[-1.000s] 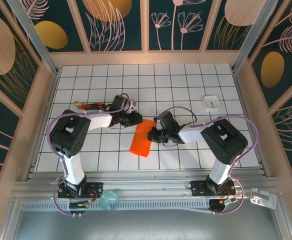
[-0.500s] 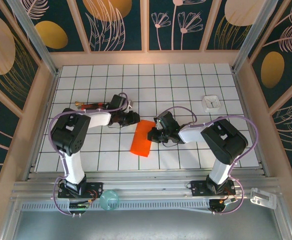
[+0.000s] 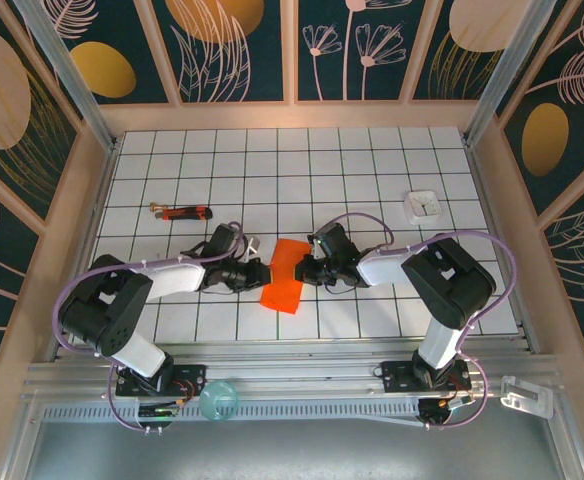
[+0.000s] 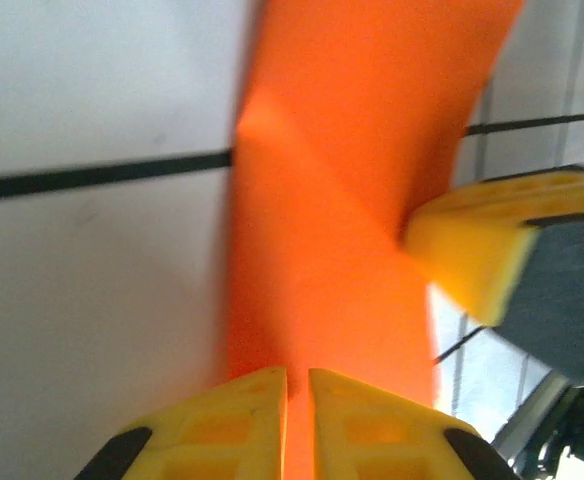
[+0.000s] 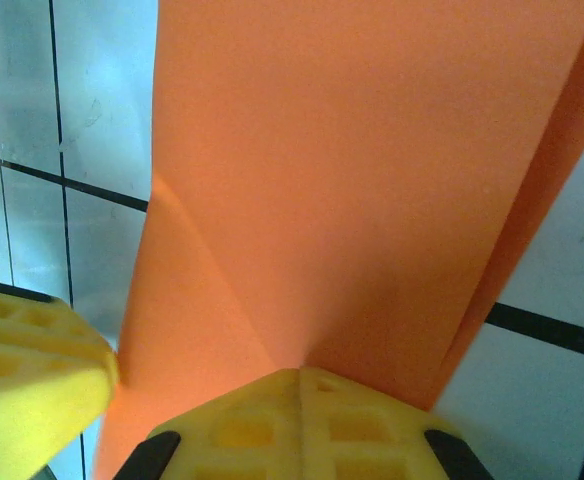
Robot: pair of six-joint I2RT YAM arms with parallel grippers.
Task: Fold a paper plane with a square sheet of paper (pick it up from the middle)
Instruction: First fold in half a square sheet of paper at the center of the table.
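The square sheet of paper [image 3: 284,275], bright orange-red and folded into a narrow strip with a diagonal crease, lies mid-table between both grippers. My left gripper [image 3: 256,273] is at its left edge. In the left wrist view its yellow jaws [image 4: 298,372] stand nearly together, a thin slit of orange paper [image 4: 342,180] between them. My right gripper [image 3: 303,268] is at the paper's right edge. In the right wrist view its jaws [image 5: 300,372] are pressed together where the crease of the paper [image 5: 372,180] meets them. A yellow fingertip [image 4: 472,250] of the left gripper touches the paper's far edge.
A thin red-and-black stick tool [image 3: 182,211] lies at the back left. A small white square object [image 3: 424,205] sits at the back right. Wooden walls [image 3: 92,190] fence the tiled table. A teal round thing [image 3: 217,398] rests on the front rail.
My left arm has swung forward from beside the stick tool to the paper's left edge, and its jaws have closed in. The right arm and the paper have hardly moved.
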